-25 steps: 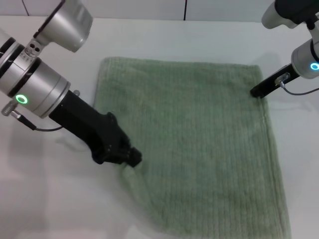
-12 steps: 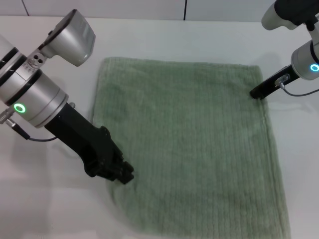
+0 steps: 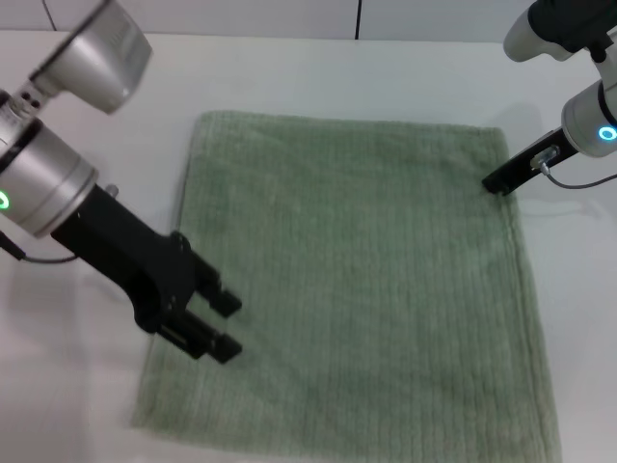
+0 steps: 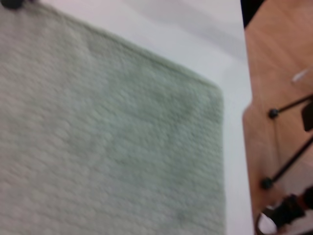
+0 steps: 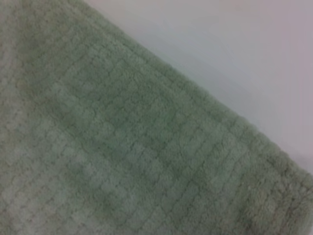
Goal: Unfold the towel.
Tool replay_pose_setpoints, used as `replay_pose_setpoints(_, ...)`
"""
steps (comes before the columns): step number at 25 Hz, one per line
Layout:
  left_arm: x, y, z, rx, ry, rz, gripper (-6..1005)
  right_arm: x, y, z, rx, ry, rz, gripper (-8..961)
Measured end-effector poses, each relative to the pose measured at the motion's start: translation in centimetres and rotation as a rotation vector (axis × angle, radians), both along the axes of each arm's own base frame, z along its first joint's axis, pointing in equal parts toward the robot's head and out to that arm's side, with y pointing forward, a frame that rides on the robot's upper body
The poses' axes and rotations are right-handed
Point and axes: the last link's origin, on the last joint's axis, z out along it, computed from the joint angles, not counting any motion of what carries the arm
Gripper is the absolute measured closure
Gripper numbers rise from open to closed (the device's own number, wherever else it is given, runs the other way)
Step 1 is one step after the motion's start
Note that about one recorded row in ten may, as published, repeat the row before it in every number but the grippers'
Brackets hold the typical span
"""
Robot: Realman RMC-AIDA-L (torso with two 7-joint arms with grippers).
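Note:
The towel [image 3: 376, 280], pale sage green with ribbed lines, lies spread flat on the white table [image 3: 318, 72]. Its near left corner reaches out to the left. My left gripper [image 3: 227, 326] is open and empty, just above the towel's left part near that corner. My right gripper [image 3: 496, 181] looks shut at the towel's far right corner, its black tip at the cloth's edge. The left wrist view shows flat towel [image 4: 98, 147] with one corner. The right wrist view shows the towel [image 5: 122, 161] close up, with its hemmed edge.
The left wrist view shows the table's edge, with wooden floor and black tripod legs [image 4: 288, 161] beyond it. A tiled wall [image 3: 357, 14] runs behind the table.
My left gripper moved toward the near left, pulling the towel's folded left part outward, then opened and let go. The near left corner now lies flat. The right arm has not moved.

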Motion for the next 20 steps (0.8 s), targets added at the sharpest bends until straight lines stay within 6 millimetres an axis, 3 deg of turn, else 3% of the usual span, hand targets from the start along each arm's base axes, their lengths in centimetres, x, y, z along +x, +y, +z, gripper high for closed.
replay_pose_setpoints(5, 0.4, 1.0, 0.8, 0.102, -0.119, -0.022, 453, -0.1, 0.0, 0.0, -0.003, 0.0, 0.0, 854)
replay_pose_setpoints(10, 1.3, 2.6, 1.5, 0.316, -0.392, -0.015, 334, -0.5, 0.2, 0.0, -0.006, -0.006, 0.011, 853)
replay_pose_setpoints(13, 1.1, 3.6, 1.6, 0.443, -0.54, 0.03, 223, -1.9, 0.9, 0.3, -0.005, -0.009, 0.028, 852)
replay_pose_setpoints(16, 0.1, 4.8, 1.4, 0.587, -0.639, 0.104, 226, -4.6, 2.4, 1.2, 0.026, -0.032, 0.062, 851)
replay_pose_setpoints(17, 0.1, 4.8, 1.4, 0.587, -0.639, 0.104, 227, -4.6, 2.4, 1.2, 0.026, -0.032, 0.062, 850)
replay_pose_setpoints(18, -0.1, 5.1, 1.3, 0.617, -0.652, 0.123, 228, -6.4, 3.0, 1.4, 0.042, -0.048, 0.094, 850)
replay_pose_setpoints(20, -0.7, 5.6, 1.0, 0.688, -0.674, 0.163, 229, -7.1, 3.2, 1.4, 0.05, -0.054, 0.106, 849)
